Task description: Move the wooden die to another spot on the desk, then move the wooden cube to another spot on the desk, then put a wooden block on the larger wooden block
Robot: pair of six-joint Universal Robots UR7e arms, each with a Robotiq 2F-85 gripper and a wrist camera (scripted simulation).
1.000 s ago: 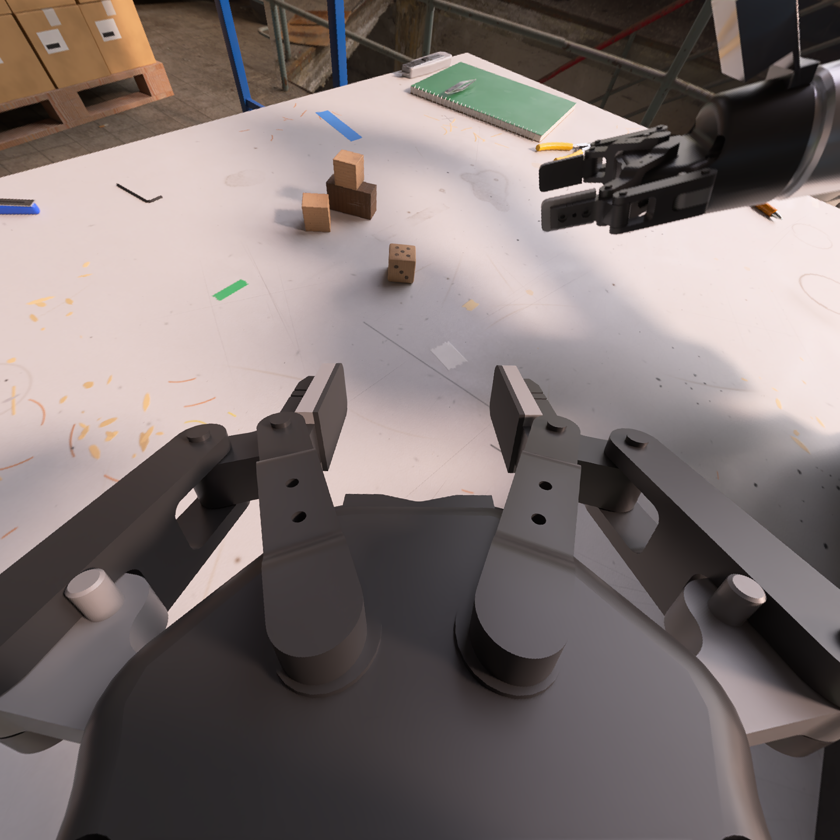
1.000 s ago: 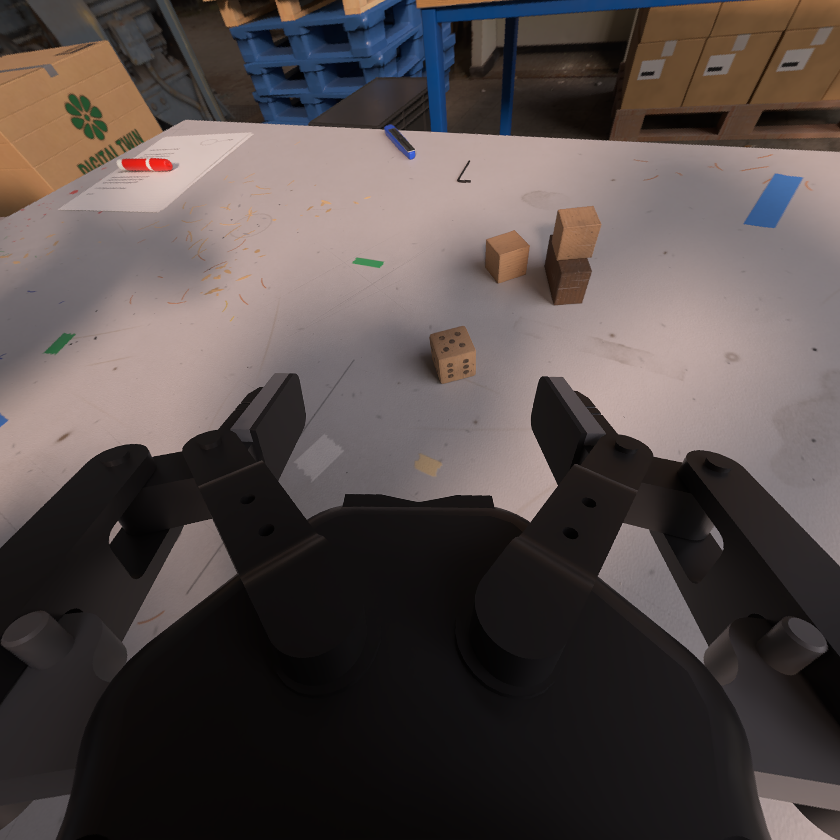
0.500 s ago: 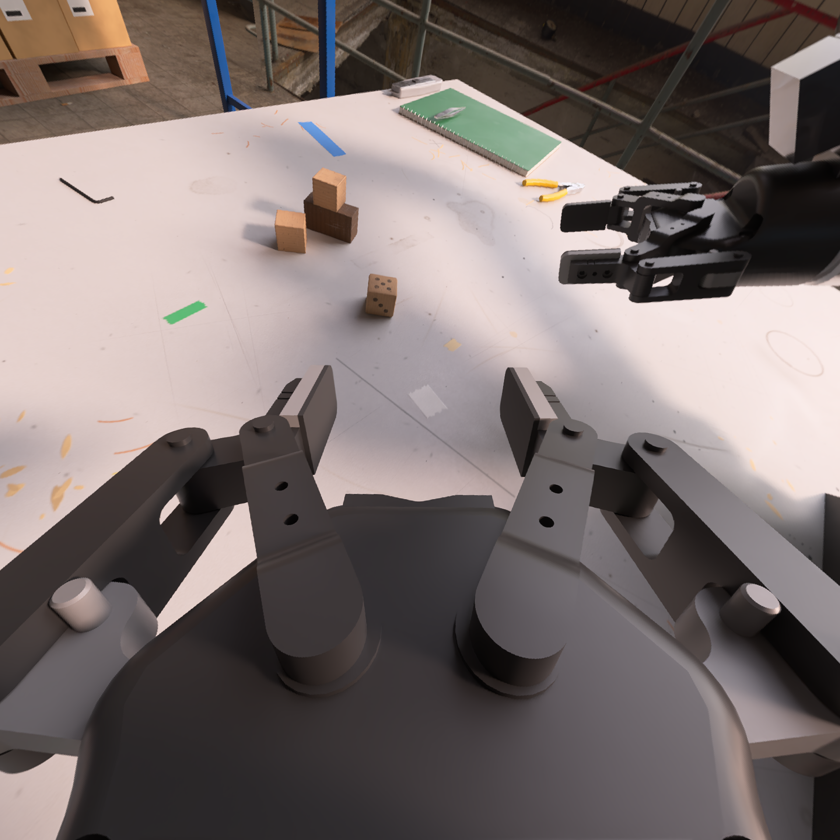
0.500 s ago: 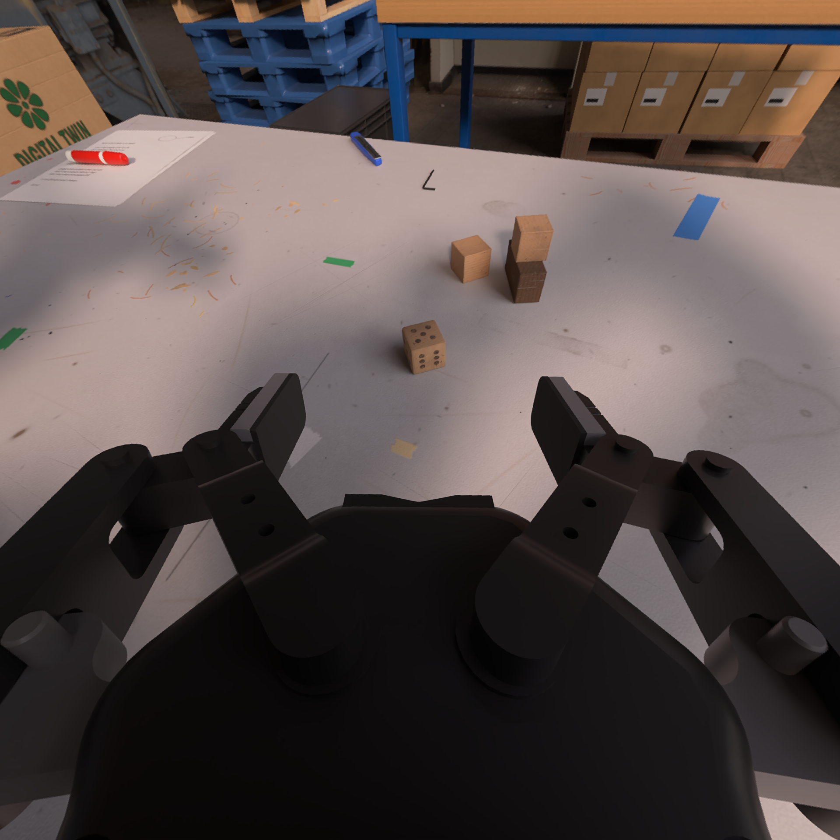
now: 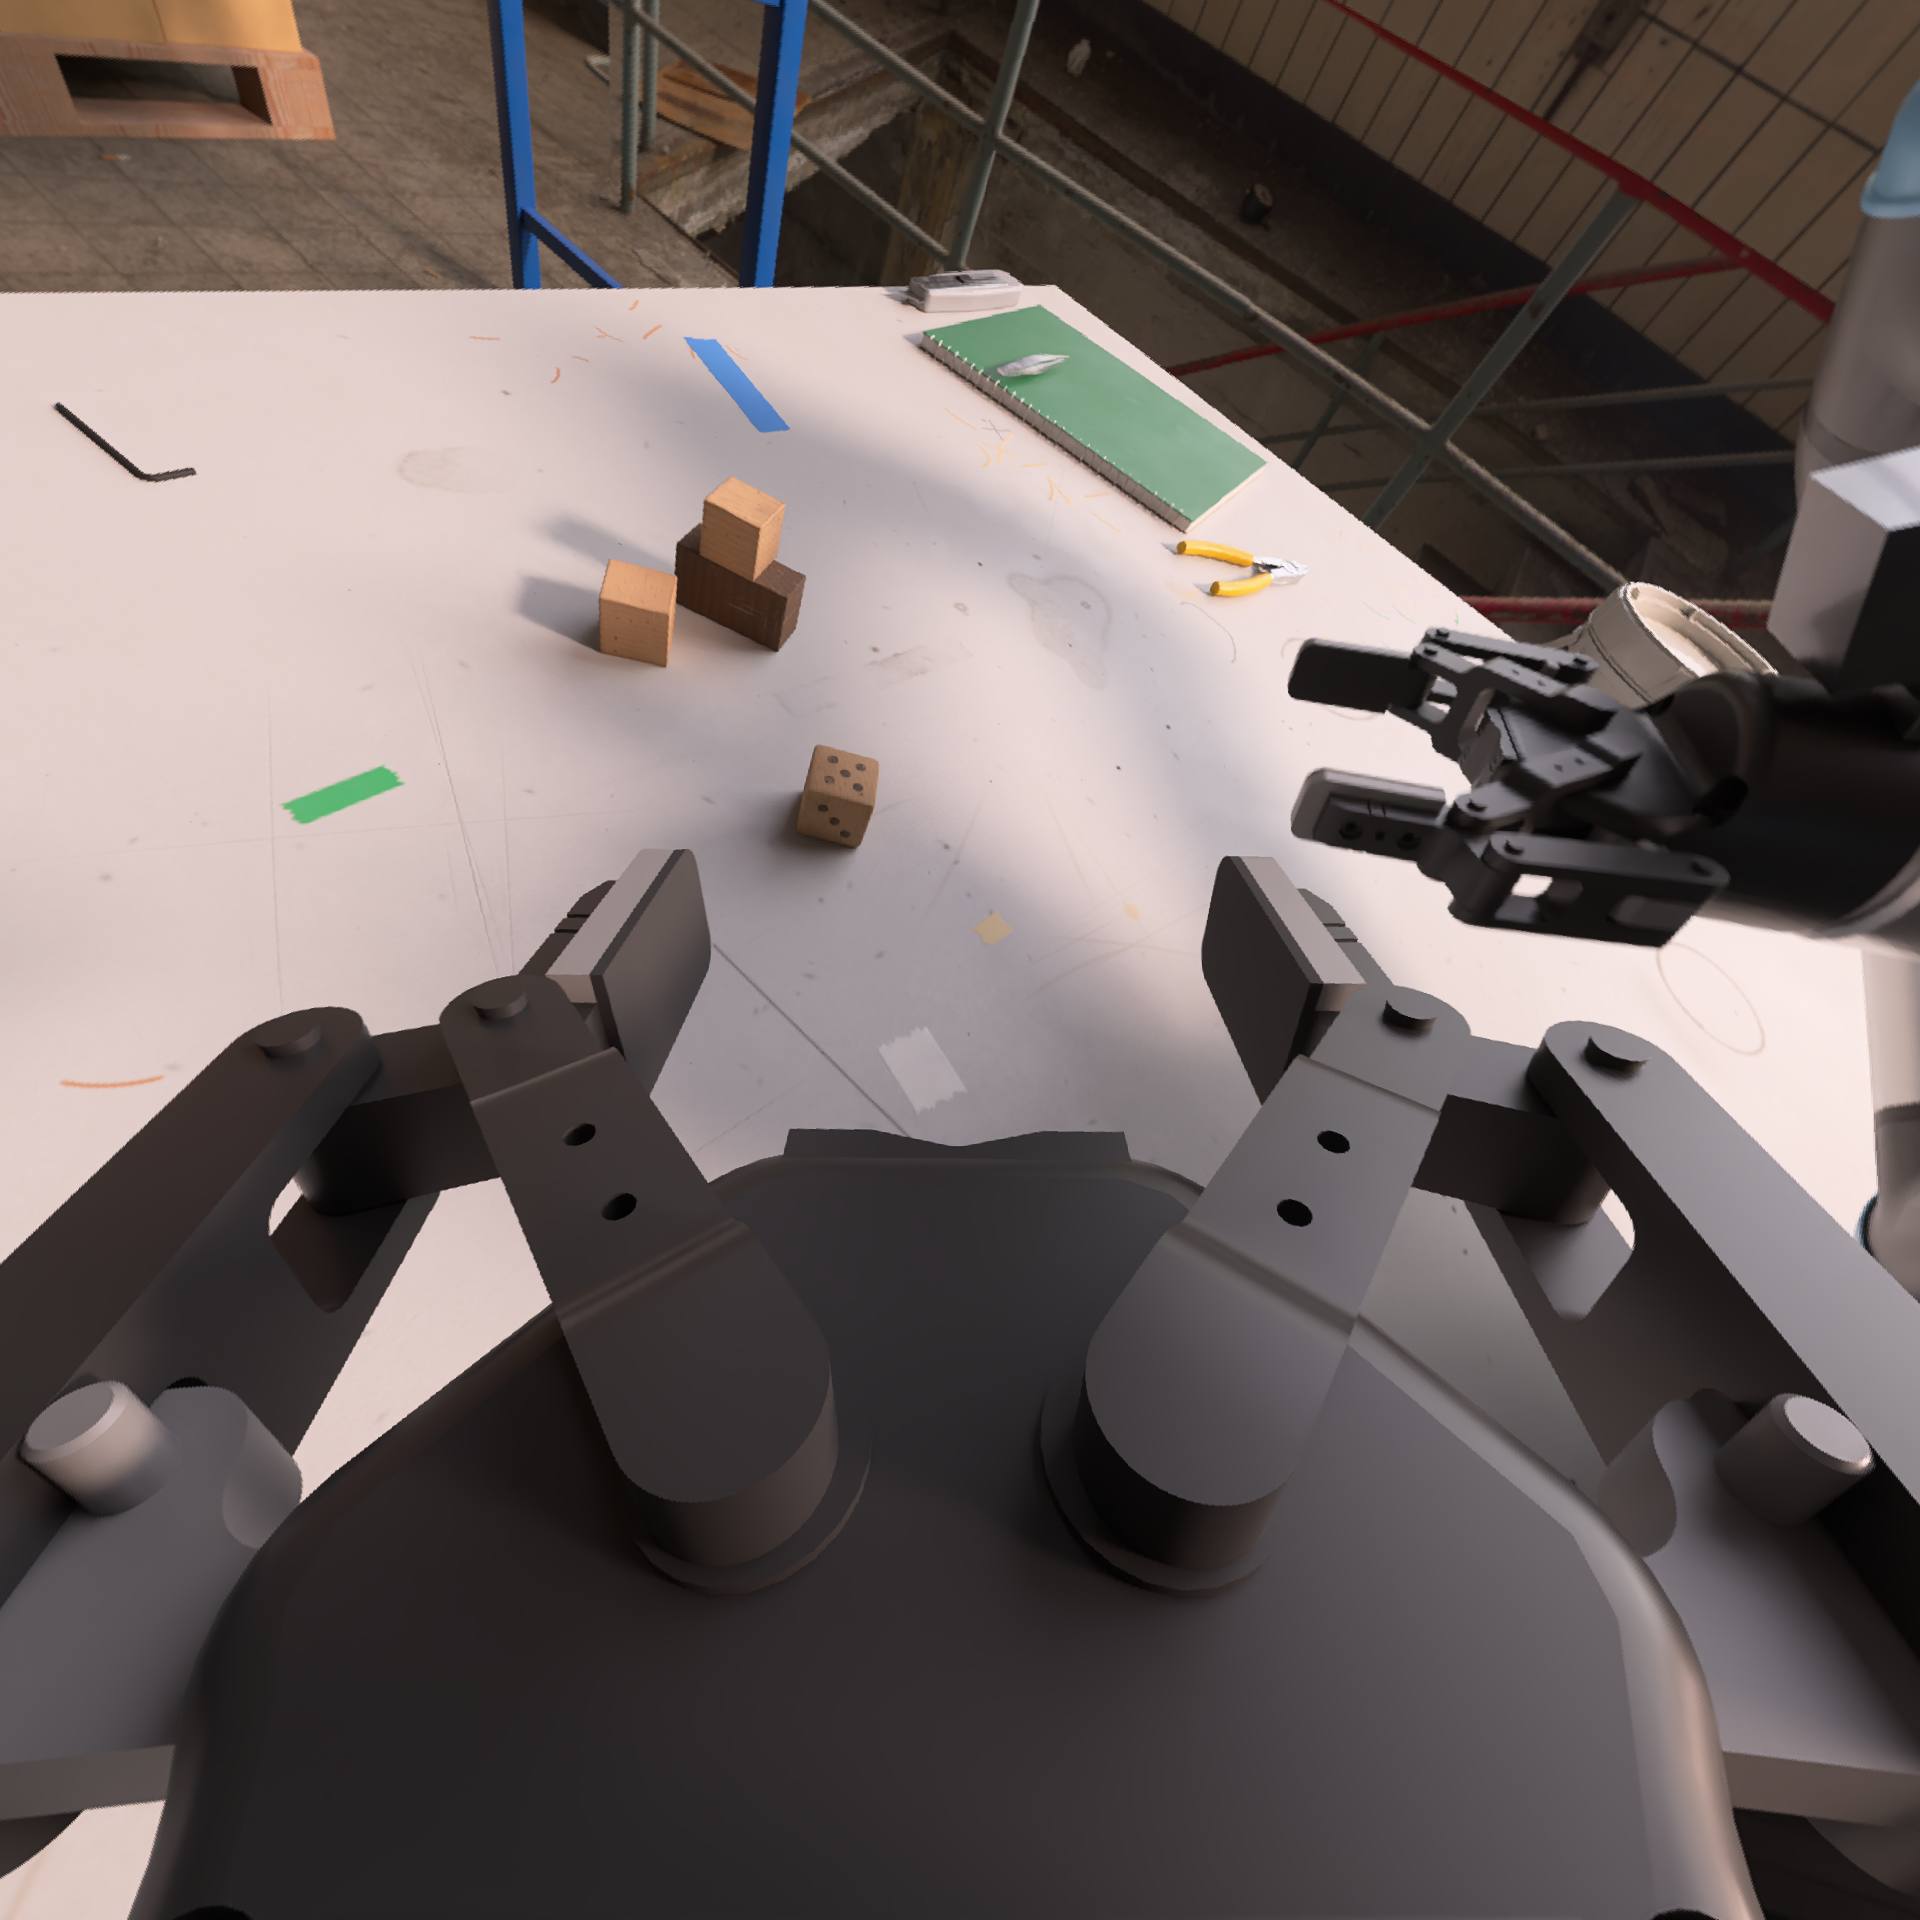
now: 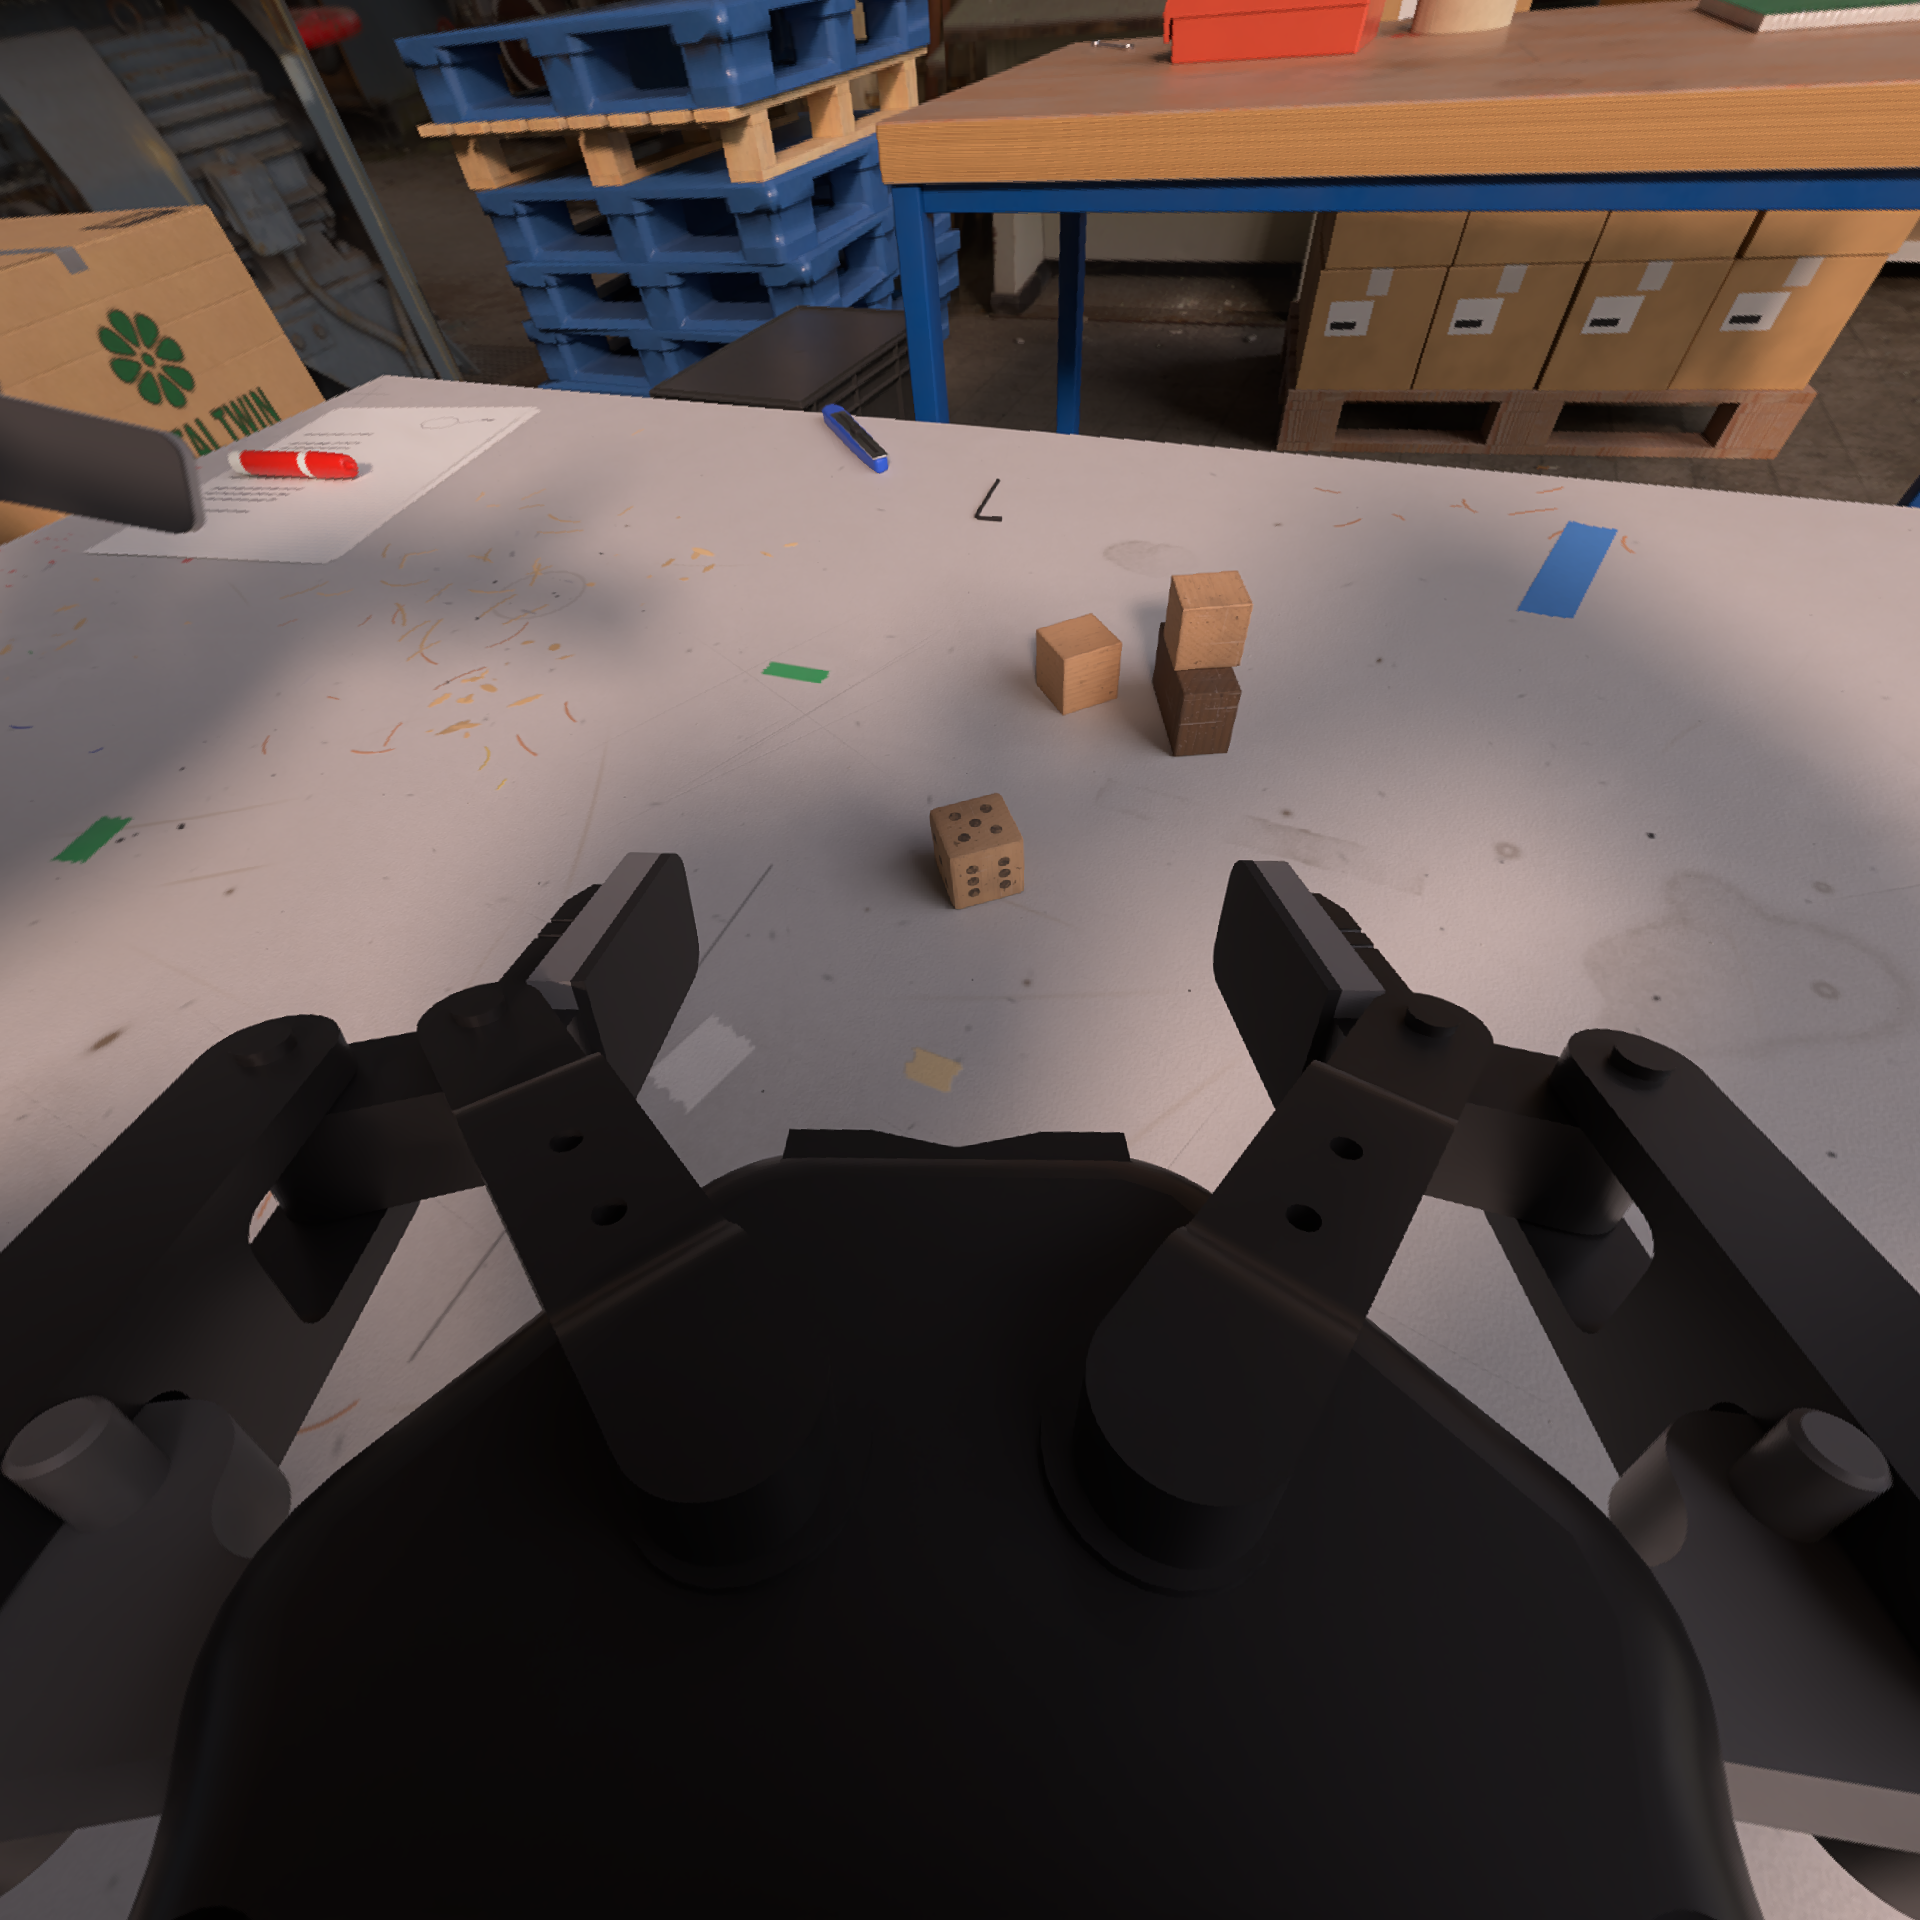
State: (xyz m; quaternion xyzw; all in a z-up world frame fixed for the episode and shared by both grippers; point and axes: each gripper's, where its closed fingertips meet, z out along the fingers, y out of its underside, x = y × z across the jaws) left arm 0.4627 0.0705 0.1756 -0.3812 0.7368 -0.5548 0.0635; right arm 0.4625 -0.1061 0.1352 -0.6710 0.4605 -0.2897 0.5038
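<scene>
The wooden die point(image 5: 837, 795) stands alone on the white desk point(image 5: 312, 987); it also shows in the right wrist view point(image 6: 976, 850). Behind it a light wooden block point(image 5: 742, 526) rests on a larger dark wooden block point(image 5: 740, 600), seen also from the right as the light block point(image 6: 1206, 618) on the dark block point(image 6: 1196, 699). A light wooden cube point(image 5: 636, 611) sits beside them, also in the right wrist view point(image 6: 1077, 662). My left gripper point(image 5: 956, 940) is open and empty, short of the die. My right gripper point(image 6: 956, 940) is open and empty; it shows at the right of the left wrist view point(image 5: 1351, 743).
A green notebook point(image 5: 1091, 410), yellow pliers point(image 5: 1236, 569), a black hex key point(image 5: 120, 447) and tape strips point(image 5: 341, 794) lie on the desk. A red marker point(image 6: 294, 463) on paper and a blue pen point(image 6: 855, 438) lie at the far edge. Boxes and pallets stand beyond.
Both wrist cameras have tilted up; the right one has pulled back from the blocks, the left one has come nearer to them. In the left view the right gripper has drifted right and lower. The blocks and die have not moved.
</scene>
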